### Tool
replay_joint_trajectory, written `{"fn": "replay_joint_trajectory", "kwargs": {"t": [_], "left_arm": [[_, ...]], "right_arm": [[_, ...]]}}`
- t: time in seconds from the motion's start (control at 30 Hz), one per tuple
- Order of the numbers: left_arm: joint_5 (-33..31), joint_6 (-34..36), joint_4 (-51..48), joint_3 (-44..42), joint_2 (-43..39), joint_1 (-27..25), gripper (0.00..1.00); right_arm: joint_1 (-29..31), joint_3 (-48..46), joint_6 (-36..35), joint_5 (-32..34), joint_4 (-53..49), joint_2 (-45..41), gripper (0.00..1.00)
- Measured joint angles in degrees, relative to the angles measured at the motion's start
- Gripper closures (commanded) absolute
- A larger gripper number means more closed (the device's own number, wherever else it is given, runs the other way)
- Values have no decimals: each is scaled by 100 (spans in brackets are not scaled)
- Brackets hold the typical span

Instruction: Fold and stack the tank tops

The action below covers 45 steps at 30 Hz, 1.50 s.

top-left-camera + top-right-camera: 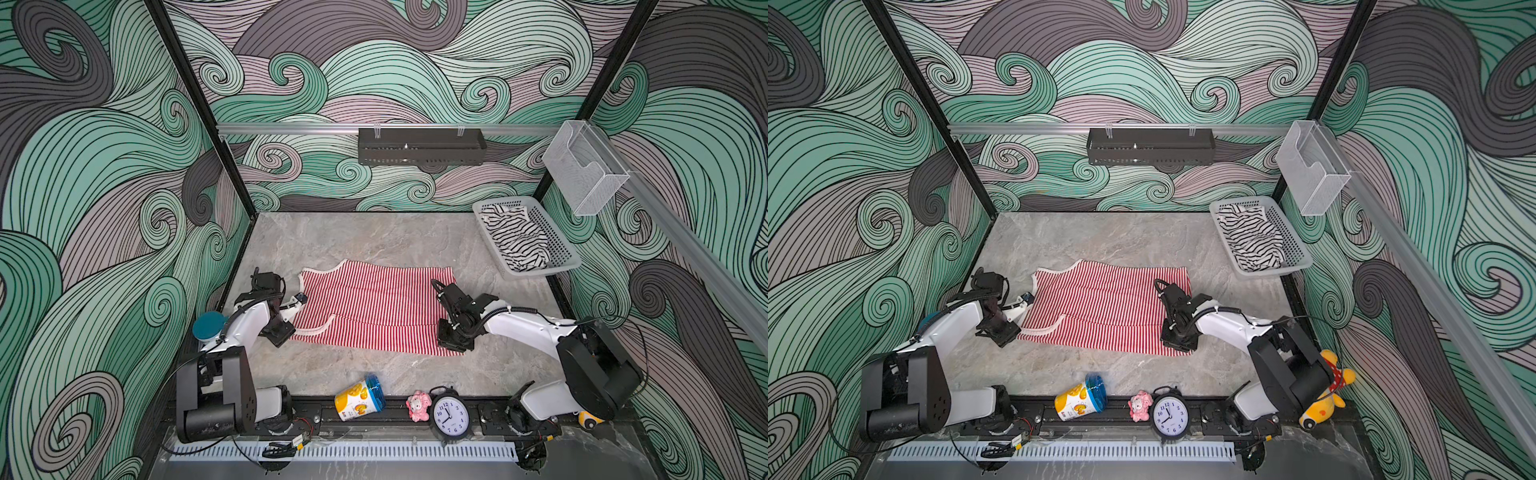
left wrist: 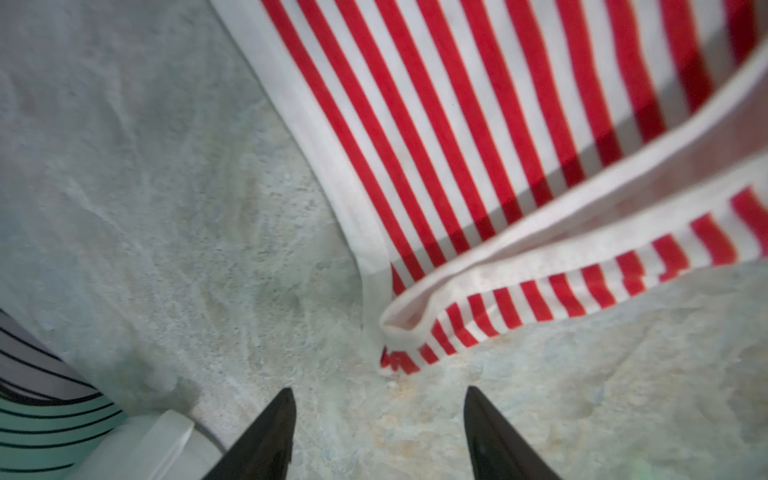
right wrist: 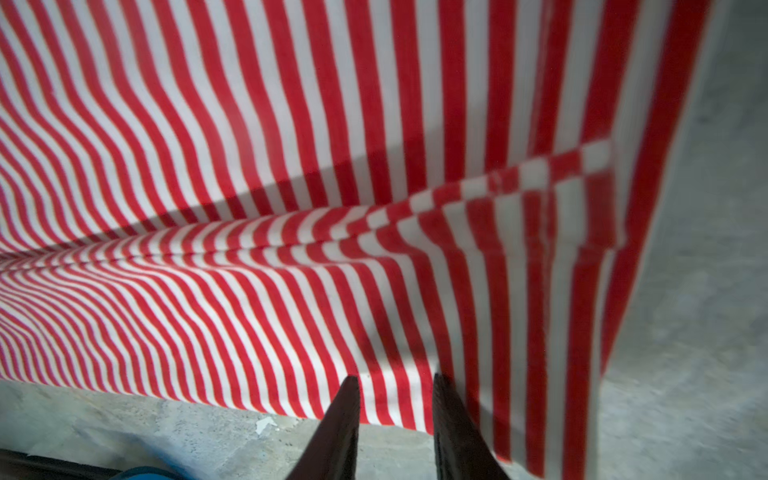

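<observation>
Though near, top (image 2: 457, 124) beyond left gripper (image 2: 380, 392).

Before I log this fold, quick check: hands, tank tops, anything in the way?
Left hand open beside strap. Right hand barely open over red tank top corner. Black-and-white tank top folded in basket. Cup, clock up front, off the cloth.

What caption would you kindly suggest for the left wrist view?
Open left gripper over the table, just short of a corner of the red-striped tank top.
</observation>
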Motion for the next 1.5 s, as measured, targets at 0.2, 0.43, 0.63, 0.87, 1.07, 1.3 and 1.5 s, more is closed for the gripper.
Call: {"fn": "replay_joint_trajectory", "kwargs": {"t": [0.2, 0.43, 0.63, 0.87, 1.07, 1.3, 1.5], "left_arm": [[474, -236, -234, 844, -33, 0, 29], [1362, -883, -282, 1928, 422, -199, 27], [1512, -1637, -2, 3062, 1609, -916, 33], [1456, -2417, -87, 4920, 3571, -1552, 39], [1493, -2837, -328, 6179, 4907, -1681, 40], [1716, -3086, -555, 6553, 5302, -1711, 39], [1836, -3195, -579, 6555, 5302, -1716, 39]], "right_arm": [[-188, 892, -278, 146, -385, 33, 52], [-955, 1788, -748, 157, -505, 382, 55], [-1770, 2754, -1156, 175, -564, 1373, 62], [-2433, 4052, -1394, 133, -588, 2601, 69], [-2667, 4863, -1517, 101, -706, 3451, 73], [-2750, 5254, -1561, 37, -839, 3967, 73], [-2765, 5471, -1561, -70, -868, 4140, 73]]}}
